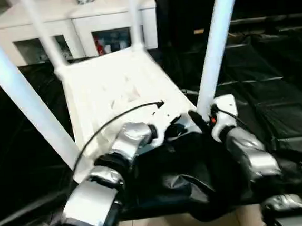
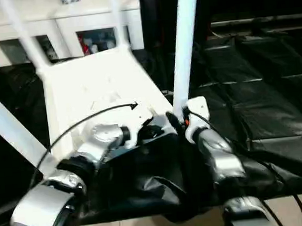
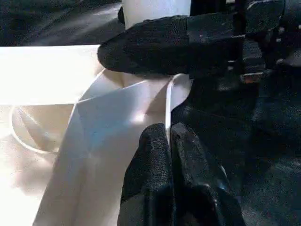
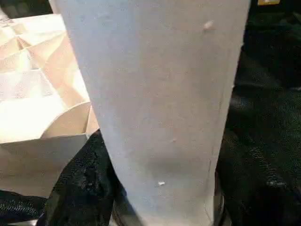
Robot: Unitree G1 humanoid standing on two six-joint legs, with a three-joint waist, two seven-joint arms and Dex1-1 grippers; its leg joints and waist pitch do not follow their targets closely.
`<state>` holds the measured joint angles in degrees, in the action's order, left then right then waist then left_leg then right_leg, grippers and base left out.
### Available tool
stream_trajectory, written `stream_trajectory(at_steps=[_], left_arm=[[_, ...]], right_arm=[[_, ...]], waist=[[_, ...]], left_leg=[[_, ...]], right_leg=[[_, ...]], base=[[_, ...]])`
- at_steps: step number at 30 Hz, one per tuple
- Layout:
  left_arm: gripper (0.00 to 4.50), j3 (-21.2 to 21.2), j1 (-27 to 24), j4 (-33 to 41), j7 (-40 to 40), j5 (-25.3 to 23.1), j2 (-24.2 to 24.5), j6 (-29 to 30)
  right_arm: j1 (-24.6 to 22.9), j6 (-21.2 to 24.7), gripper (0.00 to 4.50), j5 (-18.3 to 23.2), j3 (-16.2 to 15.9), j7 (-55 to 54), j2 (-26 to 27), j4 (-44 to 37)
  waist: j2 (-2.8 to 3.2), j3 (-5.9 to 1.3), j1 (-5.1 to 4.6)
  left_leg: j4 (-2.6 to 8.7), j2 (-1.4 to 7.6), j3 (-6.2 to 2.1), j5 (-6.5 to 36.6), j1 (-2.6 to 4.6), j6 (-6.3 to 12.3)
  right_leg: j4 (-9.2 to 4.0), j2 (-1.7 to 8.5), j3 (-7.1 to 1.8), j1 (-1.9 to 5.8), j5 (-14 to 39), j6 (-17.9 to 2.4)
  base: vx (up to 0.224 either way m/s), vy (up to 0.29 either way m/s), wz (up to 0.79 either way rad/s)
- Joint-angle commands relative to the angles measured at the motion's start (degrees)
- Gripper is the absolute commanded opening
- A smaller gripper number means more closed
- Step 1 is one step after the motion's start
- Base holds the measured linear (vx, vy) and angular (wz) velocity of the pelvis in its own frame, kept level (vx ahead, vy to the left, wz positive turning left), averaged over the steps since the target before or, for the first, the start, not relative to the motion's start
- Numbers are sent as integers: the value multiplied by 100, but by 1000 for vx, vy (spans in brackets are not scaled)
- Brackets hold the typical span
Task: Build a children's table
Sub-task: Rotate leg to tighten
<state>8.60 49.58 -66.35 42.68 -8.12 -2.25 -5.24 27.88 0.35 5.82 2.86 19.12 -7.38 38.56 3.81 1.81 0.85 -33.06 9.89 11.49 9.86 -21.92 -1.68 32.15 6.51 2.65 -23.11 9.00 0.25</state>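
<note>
Upturned children's table on black sheeting, left fingers pinching its rim, right fingers clasping near leg, white cabinet behind

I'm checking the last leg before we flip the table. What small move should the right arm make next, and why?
Probably pull the near right leg back toward the robot, to turn the table square. The right gripper is closed around its base, all four legs stand upright on the inverted tabletop, and the left gripper pinches the tabletop's edge, bracing it. Whether it is seated, I can't tell.

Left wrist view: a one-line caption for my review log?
Left gripper pinches the upturned tabletop's rim; right gripper's finger wraps the corner leg.
</note>
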Motion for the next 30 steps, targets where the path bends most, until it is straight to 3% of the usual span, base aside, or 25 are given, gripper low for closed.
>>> stream_trajectory(at_steps=[1, 6, 11, 12, 17, 18, 20, 26, 28, 29, 30], left_arm=[[0, -43, 15, 30, -7, 206, -425, -133], [0, 83, -51, 110, 769, 193, -113, -290], [0, 134, -90, 164, 1330, 189, 149, -366], [0, 156, -103, 181, 1512, 189, 216, -406], [0, 261, -175, 273, 2294, 157, 528, -550], [0, 278, -203, 304, 2493, 171, 584, -610], [0, 308, -279, 404, 2883, 234, 688, -667], [0, 328, -527, 764, 3400, 404, 857, -701], [0, 315, -565, 824, 3428, 434, 872, -704], [0, 235, -625, 1016, 3609, 605, 889, -432], [28, 165, -684, 1185, 3709, 747, 898, -326]], right_arm=[[-58, 72, 322, -268, -612, 329, 356, 220], [-339, 203, 366, 139, -705, 1911, -369, -510], [-918, 608, 366, 611, -828, 3453, -1452, -1540], [-1034, 658, 366, 693, -737, 3696, -1710, -1677], [-1562, 928, 366, 996, -292, 4745, -2886, -2140], [-1628, 1046, 366, 1096, -180, 4837, -3044, -2205], [-1716, 1202, 366, 1272, 91, 4887, -3267, -2289], [-1825, 1392, 366, 1654, 742, 4558, -3414, -2456], [-1832, 1408, 366, 1681, 806, 4455, -3385, -2485], [-1854, 1440, 366, 1666, 847, 4203, -3264, -2619], [-1870, 1455, 369, 1592, 847, 3938, -3143, -2714]], waist=[[-205, -319, -7], [-235, -312, 29], [-233, -322, 228], [-209, -315, 253], [-213, -315, 317], [-162, -310, 336], [-203, -309, 318], [-163, -323, 277], [-148, -325, 276], [-145, -323, 277], [-137, -322, 284]], left_leg=[[384, 231, -106, 1616, 80, 555], [370, 245, -97, 1497, 54, 771], [342, 298, -78, 1226, 61, 945], [348, 300, -82, 1246, 66, 914], [347, 317, -81, 1381, 73, 881], [352, 317, -93, 1374, 58, 891], [351, 302, -85, 1409, 48, 868], [344, 306, -87, 1326, 52, 874], [343, 309, -87, 1278, 50, 861], [349, 312, -85, 1246, 54, 839], [360, 317, -88, 1183, 52, 826]], right_leg=[[-420, 187, -95, 189, 1934, -1054], [-407, 191, -88, 231, 1849, -1078], [-351, 196, -82, 260, 1498, -1168], [-359, 197, -80, 267, 1551, -1174], [-371, 202, -83, 256, 1617, -1201], [-365, 215, -82, 268, 1626, -1214], [-380, 211, -71, 267, 1696, -1210], [-380, 211, -54, 257, 1716, -1236], [-370, 208, -48, 257, 1631, -1270], [-362, 207, -53, 256, 1601, -1282], [-349, 207, -52, 252, 1563, -1297]], base=[[0, 0, 0], [0, 0, 0], [0, 0, 0], [0, 0, 0], [0, 0, 0], [0, 0, 0], [0, 0, 0], [0, 0, 0], [0, 0, 0], [0, 0, 0], [0, 0, 0]])
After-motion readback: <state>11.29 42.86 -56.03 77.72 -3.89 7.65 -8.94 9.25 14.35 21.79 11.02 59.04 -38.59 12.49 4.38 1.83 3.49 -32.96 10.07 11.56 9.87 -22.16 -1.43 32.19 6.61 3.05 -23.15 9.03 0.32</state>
